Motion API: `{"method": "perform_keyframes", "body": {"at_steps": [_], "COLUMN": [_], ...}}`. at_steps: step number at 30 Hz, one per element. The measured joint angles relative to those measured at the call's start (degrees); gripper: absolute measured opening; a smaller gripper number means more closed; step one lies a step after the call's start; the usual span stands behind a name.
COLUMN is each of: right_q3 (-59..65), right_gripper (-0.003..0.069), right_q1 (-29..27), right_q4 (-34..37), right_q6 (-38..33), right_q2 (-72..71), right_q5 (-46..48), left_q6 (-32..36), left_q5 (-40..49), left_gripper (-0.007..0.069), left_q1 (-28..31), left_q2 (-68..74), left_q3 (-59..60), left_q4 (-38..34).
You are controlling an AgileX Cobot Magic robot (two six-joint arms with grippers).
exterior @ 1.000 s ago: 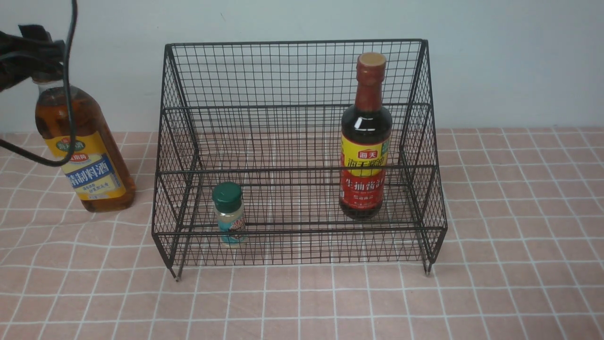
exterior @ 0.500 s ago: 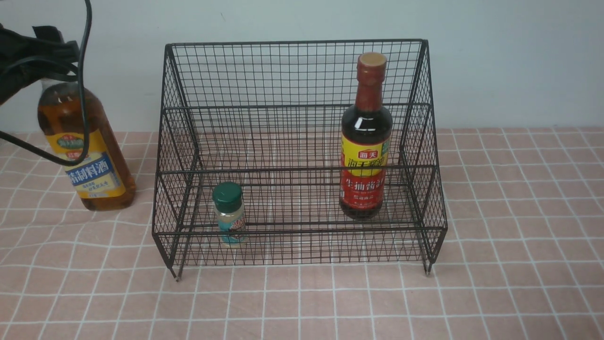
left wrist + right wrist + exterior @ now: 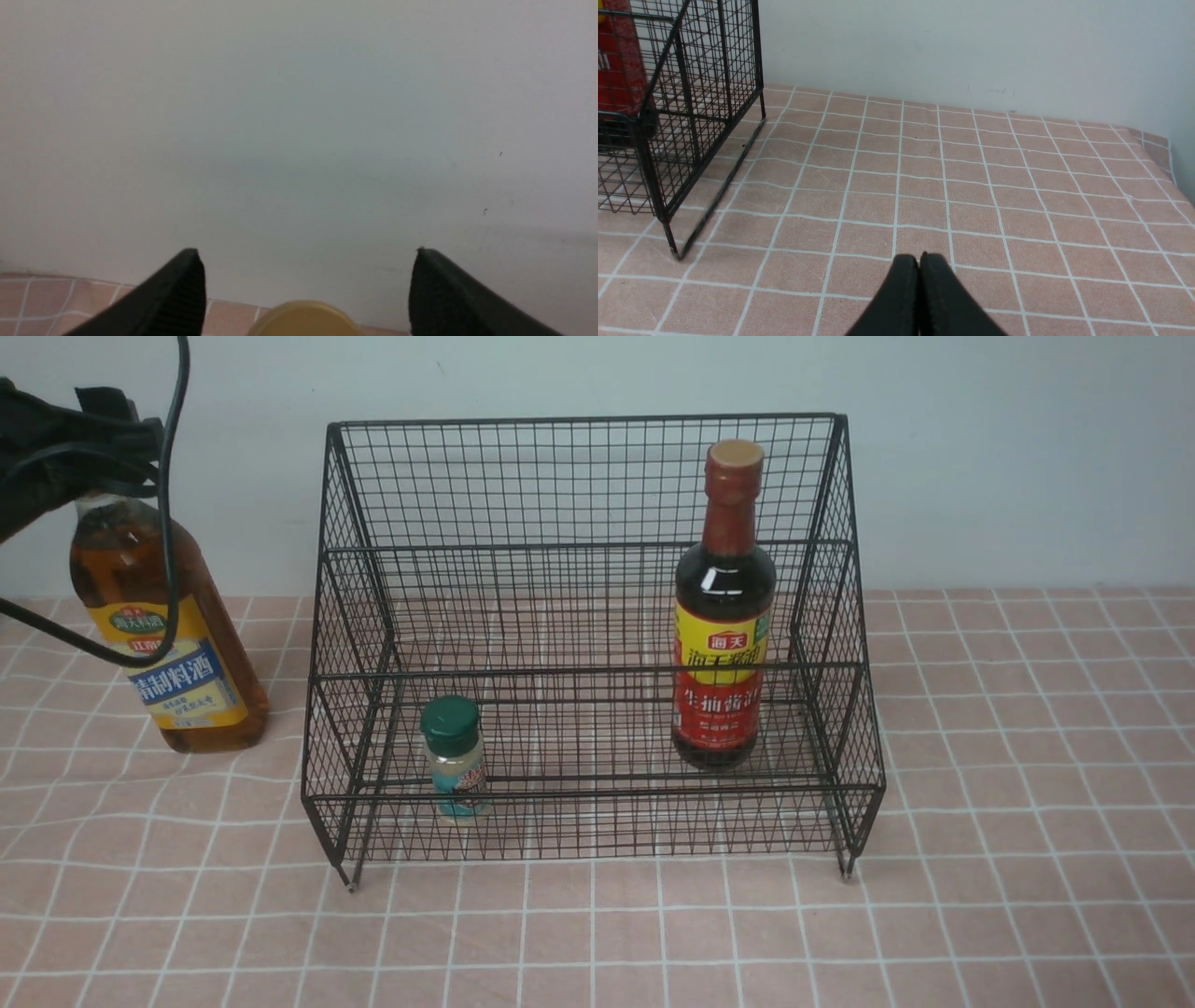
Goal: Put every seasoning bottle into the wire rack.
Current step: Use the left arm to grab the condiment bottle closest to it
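Flanking the amber bottle (image 3: 168, 644) at its gold cap (image 3: 306, 321): left tool (image 3: 306, 251), fingers (image 3: 177, 289) spread.

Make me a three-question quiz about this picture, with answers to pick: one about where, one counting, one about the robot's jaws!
1. Where does the amber bottle stand, relative to the wire rack?
A) on its top tier
B) outside it, on the tablecloth at its left
C) on its bottom tier

2. How many bottles are inside the rack?
A) two
B) three
C) none

3. The right gripper has its jaws:
A) wide open
B) shut on a bottle
C) shut, empty

Answers: 1 B, its base sits on cloth beside the rack; 2 A, only the soy-sauce bottle and green-capped jar are inside; 3 C, they press together over bare cloth.
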Motion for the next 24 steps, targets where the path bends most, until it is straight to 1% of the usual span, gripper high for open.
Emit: {"method": "perform_keyframes", "body": {"at_steps": [9,11,12,14,16,19,24], "right_q3": [0.0,0.0,0.0,0.0,0.0,0.0,0.0], "right_gripper": [-0.0015,-0.0015,-0.0015,-0.0015,-0.0015,-0.0015,-0.0015], "right_q1": [0.0,0.0,0.0,0.0,0.0,0.0,0.0], "right_q4": [0.0,0.0,0.0,0.0,0.0,0.0,0.0], "right_q6": [0.4,0.5,0.5,0.5,0.5,0.5,0.5], "right_q2": [0.0,0.0,0.0,0.0,0.0,0.0,0.0], "right_q5": [0.0,0.0,0.0,0.0,0.0,0.0,0.0], "left_q6": [0.1,0.1,0.2,1.0,1.0,1.6,3.8], "left_q5": [0.5,0.5,0.5,0.9,0.9,1.2,6.3], "left_gripper": [0.0528,0.0508,0.0486,0.0351,0.0304,0.0309,0.0303], "left_q1": [0.0,0.0,0.0,0.0,0.0,-0.1,-0.2], "left_q2": [3.6,3.7,3.8,4.1,3.9,3.5,-0.2], "left_q3": [0.0,0.0,0.0,0.0,-0.1,-0.1,0.7], "left_q4": [0.0,0.0,0.0,0.1,-0.3,-0.3,0.4]}}
